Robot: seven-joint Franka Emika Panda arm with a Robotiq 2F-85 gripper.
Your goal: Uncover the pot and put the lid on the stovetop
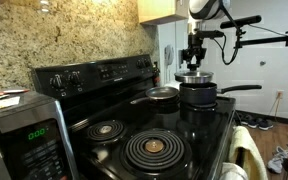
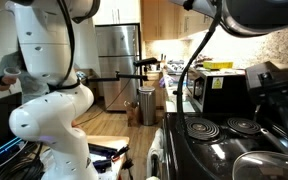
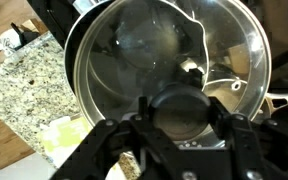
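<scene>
The black pot (image 1: 198,96) stands on a front burner of the stovetop (image 1: 189,130), its long handle (image 1: 239,88) pointing away from the wall. My gripper (image 1: 194,58) hangs straight above it. In the wrist view my gripper (image 3: 179,105) is shut on the dark central knob of the see-through lid (image 3: 164,45), one finger on each side. The lid (image 1: 193,76) seems to sit a little above the pot's rim (image 3: 71,70), level. The pot's inside is seen only dimly through the glass.
A shallow frying pan with a silvery rim (image 1: 162,95) stands beside the pot, toward the knob panel (image 1: 94,72). Two left coil burners (image 1: 154,147) (image 1: 105,129) are bare. A grey microwave (image 1: 24,135) stands by the stove's left side. Granite counter (image 3: 29,85) lies beside the pot.
</scene>
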